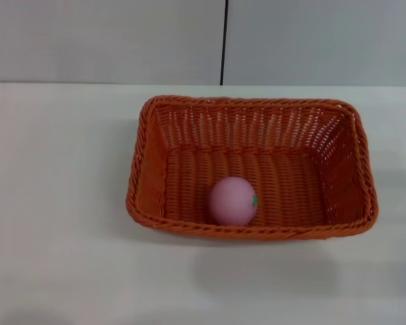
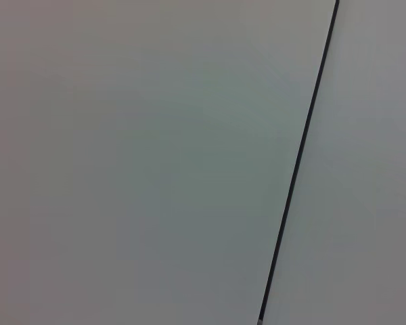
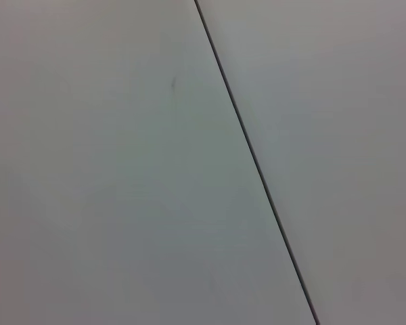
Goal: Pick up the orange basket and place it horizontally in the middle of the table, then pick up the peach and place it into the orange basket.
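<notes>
The orange basket (image 1: 325,156) lies with its long side across the white table (image 1: 54,203), a little right of centre in the head view. Inside it, near the front wall, rests the pink peach (image 1: 233,200), a small green mark on its right side. Neither gripper nor any arm shows in the head view. Both wrist views show only a plain grey wall with a thin dark seam.
A grey wall (image 1: 108,40) with a dark vertical seam (image 1: 224,40) stands behind the table's far edge. White tabletop stretches to the left of the basket and in front of it.
</notes>
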